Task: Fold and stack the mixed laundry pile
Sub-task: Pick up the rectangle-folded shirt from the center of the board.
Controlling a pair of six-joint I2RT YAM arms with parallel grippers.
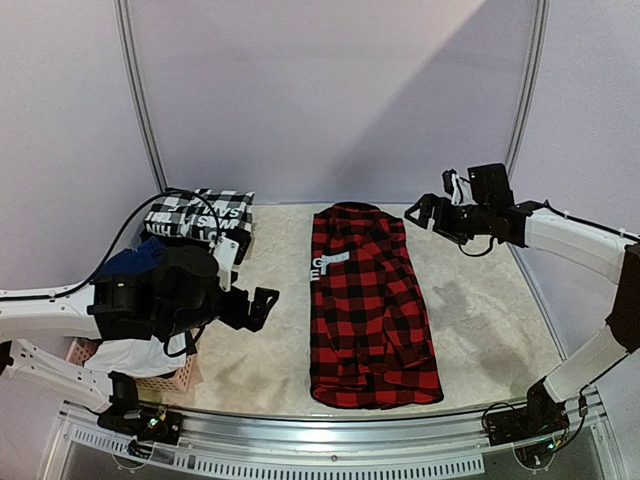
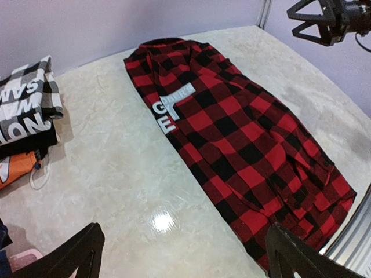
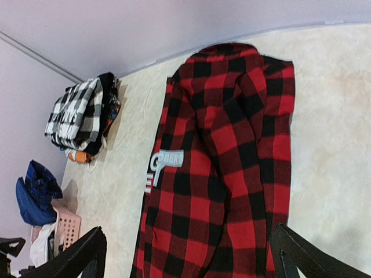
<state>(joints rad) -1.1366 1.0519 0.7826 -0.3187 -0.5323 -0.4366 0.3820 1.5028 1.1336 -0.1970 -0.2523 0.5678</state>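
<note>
A red-and-black plaid shirt lies folded into a long strip down the middle of the table, its collar at the far end. What is left of the mixed laundry pile is a blue garment and a white one, heaped in the pink basket and partly hidden by my left arm. My left gripper hovers open over bare table just left of the shirt. My right gripper hangs open above the shirt's far right corner. Neither holds anything.
A folded stack topped by a black-and-white checked garment sits at the back left. The pink lattice basket stands at the near left edge. Purple walls close the back and sides.
</note>
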